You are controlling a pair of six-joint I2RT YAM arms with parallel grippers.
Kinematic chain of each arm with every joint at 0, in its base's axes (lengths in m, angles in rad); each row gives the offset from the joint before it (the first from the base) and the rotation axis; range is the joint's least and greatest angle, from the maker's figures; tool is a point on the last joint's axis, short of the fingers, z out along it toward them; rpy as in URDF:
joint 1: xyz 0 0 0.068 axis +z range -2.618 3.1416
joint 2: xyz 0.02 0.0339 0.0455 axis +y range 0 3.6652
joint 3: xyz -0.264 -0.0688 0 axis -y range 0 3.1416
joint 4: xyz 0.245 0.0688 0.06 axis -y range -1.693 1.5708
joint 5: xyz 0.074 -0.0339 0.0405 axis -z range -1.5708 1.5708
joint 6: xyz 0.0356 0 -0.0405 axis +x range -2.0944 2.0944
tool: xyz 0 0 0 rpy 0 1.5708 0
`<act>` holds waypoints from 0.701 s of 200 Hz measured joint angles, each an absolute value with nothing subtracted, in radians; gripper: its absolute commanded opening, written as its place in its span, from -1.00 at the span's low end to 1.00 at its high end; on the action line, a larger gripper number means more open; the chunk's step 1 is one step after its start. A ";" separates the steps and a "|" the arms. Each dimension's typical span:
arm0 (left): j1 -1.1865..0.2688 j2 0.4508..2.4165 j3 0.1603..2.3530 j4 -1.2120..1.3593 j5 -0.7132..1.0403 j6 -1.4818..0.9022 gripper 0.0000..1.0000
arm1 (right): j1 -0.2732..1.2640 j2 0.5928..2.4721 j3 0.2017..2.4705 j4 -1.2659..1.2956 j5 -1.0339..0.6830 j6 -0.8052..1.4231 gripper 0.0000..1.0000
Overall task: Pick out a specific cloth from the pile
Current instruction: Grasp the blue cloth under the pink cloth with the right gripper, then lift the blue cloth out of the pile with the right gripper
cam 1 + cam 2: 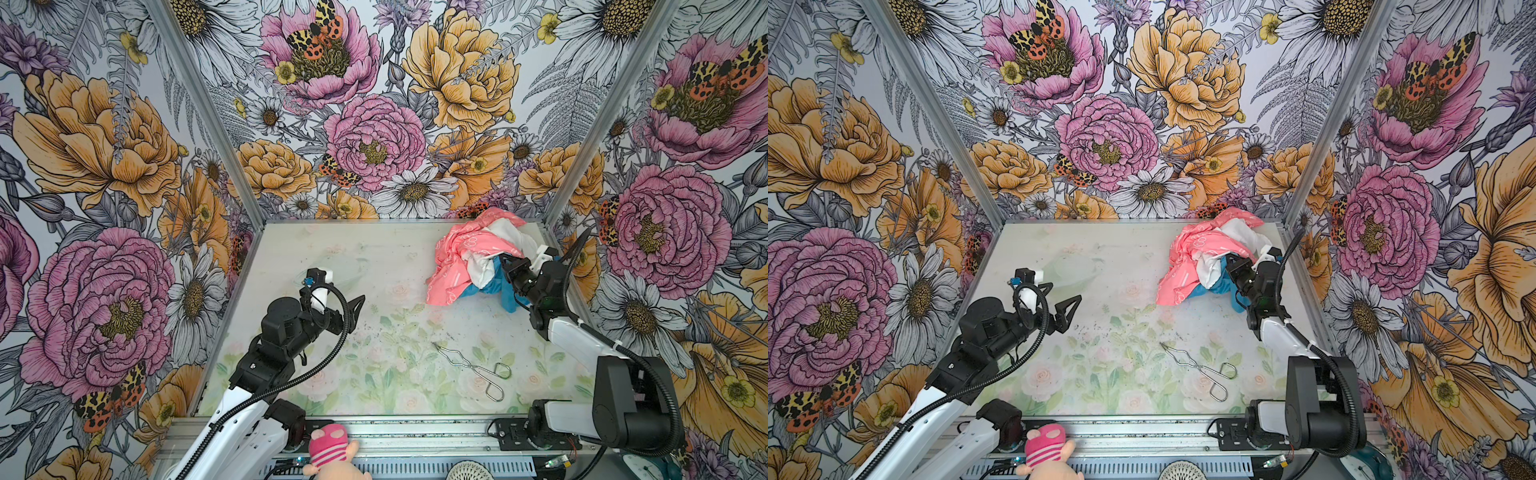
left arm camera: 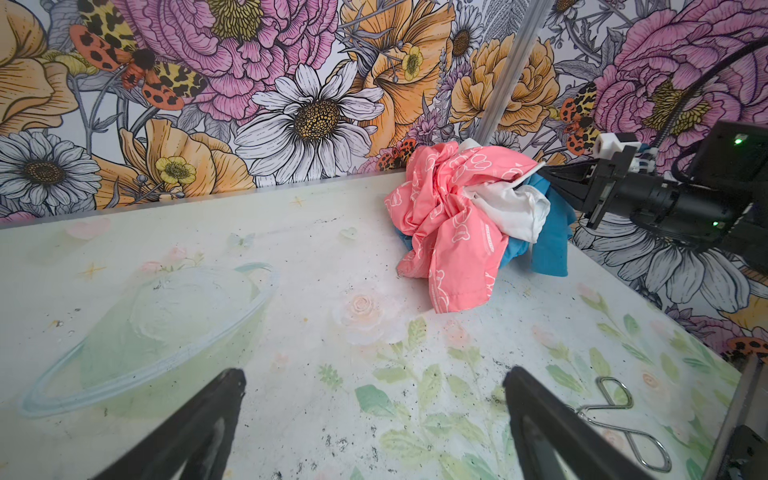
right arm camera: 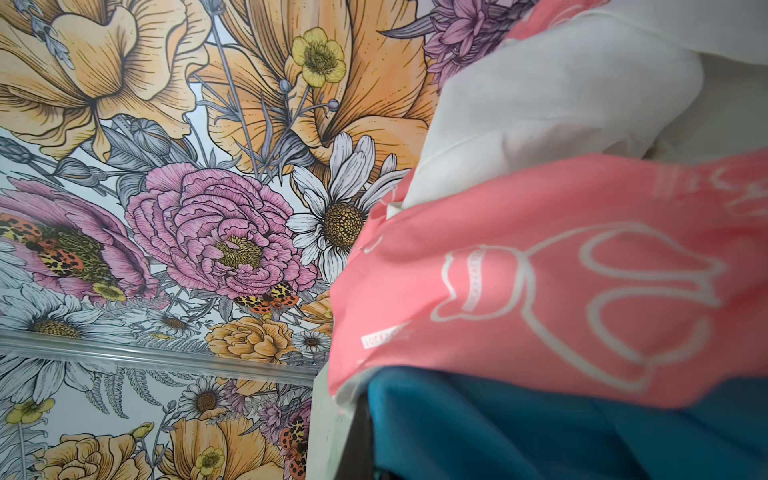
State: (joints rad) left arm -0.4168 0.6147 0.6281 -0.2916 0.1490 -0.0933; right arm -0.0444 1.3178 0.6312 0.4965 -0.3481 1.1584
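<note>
The pile (image 1: 465, 253) (image 1: 1196, 257) (image 2: 453, 224) lies at the table's far right corner: coral-pink printed fabric and white fabric on top, the turquoise-blue cloth (image 1: 509, 298) (image 1: 1238, 300) (image 2: 552, 245) (image 3: 519, 432) under them. My right gripper (image 1: 502, 262) (image 1: 1230, 266) (image 2: 546, 176) pushes into the pile's right side and is shut on the blue cloth, which drapes down beside it. In the right wrist view one dark finger (image 3: 359, 436) presses against the blue fabric; the other is hidden. My left gripper (image 1: 347, 297) (image 1: 1061, 297) (image 2: 374, 374) hovers open over the table's left middle, holding nothing.
Metal tongs (image 1: 473, 368) (image 1: 1200, 370) (image 2: 615, 411) lie on the table (image 1: 374, 266) toward the front right. A pink plush toy (image 1: 332, 449) sits on the front rail. Flowered walls close in the back and both sides, with the pile next to the right wall.
</note>
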 measured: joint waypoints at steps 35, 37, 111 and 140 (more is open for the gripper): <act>-0.417 0.615 0.628 -0.292 0.149 -0.093 0.97 | -0.030 1.319 0.707 0.496 -0.360 1.158 -1.00; -0.417 0.615 0.628 -0.292 0.149 -0.093 0.97 | -0.029 1.318 0.709 0.496 -0.361 1.157 -1.00; -0.417 0.615 0.628 -0.292 0.146 -0.093 0.97 | 0.008 1.313 0.785 0.462 -0.361 1.106 -1.00; -0.417 0.615 0.628 -0.292 0.146 -0.093 0.97 | 0.018 1.300 0.820 0.451 -0.361 1.082 -1.00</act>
State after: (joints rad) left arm -0.4168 0.6147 0.6281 -0.2916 0.1463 -0.0933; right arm 0.0177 1.2999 0.8204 0.4511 -0.3614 1.0821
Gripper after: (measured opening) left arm 0.986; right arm 0.047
